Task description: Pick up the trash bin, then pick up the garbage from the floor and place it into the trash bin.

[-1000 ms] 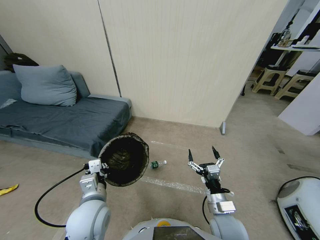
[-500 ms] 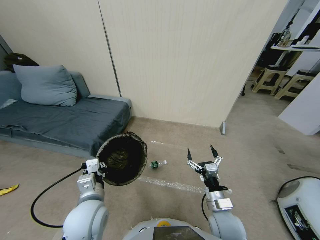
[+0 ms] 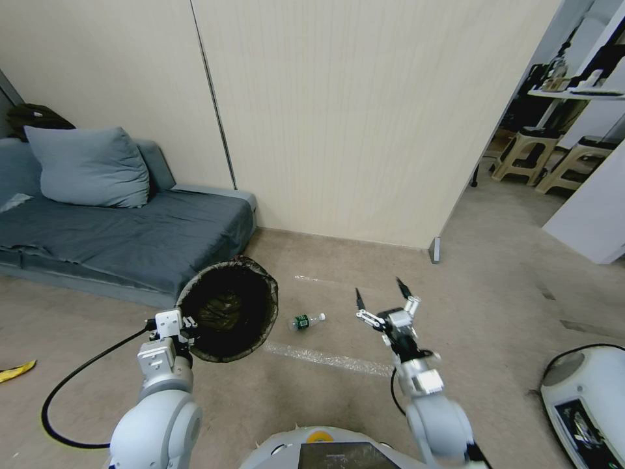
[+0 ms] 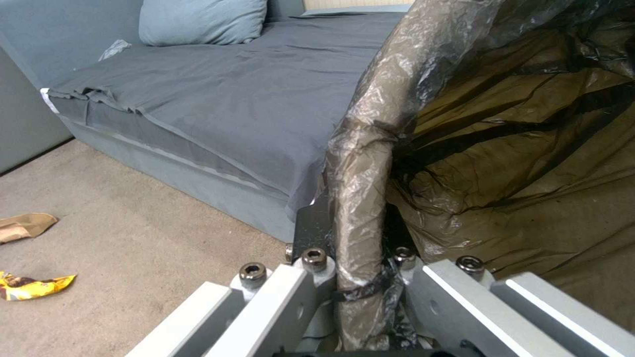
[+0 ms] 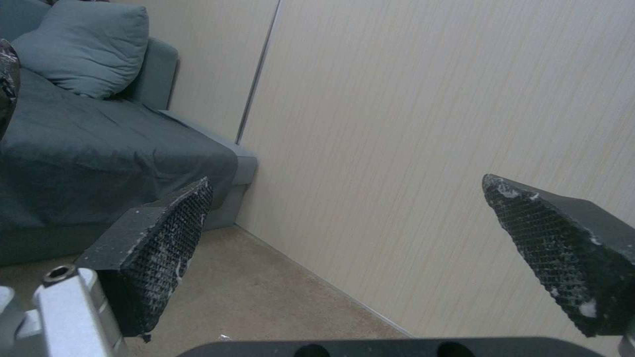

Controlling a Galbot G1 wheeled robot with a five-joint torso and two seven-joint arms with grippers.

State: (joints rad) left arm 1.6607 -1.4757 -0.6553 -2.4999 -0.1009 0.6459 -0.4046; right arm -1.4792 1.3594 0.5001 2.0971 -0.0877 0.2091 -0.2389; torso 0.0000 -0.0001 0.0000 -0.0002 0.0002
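the left gripper [image 3: 184, 324] pinches the rim of the trash bin [image 3: 228, 317], holding it off the floor. the right gripper [image 3: 379, 296] hangs spread and empty, with the bottle [image 3: 306, 320] on the floor between it and the bin.

trash bin [image 3: 228, 318] black-lined, tilted, held aloft; clear bottle [image 3: 306, 320] lying on floor beside.

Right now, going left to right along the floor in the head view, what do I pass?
Yellow snack packet → left tool clamped on the trash bin rim → clear plastic bottle → open right tool → white machine at the edge.
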